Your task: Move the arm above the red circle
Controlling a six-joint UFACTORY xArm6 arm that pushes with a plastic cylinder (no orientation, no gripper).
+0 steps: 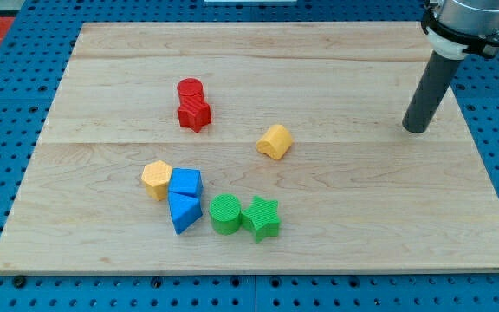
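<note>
My tip [415, 129] is resting on the wooden board [336, 225] near its right edge, touching nothing and well apart from every block. The red circle [190, 88] is sitting at my ten o'clock, touching the red star [195, 113] below it. Judged light, rigid, easily slid; approach from the view's top, avoiding contact.

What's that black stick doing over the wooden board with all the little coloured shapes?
It is a robot arm's rod, and my tip rests on the wooden board near the view's right edge, touching no block. It is meant to go above the red circle, which sits far to the view's left, touching a red star. Yellow, blue and green blocks lie lower down.
</note>
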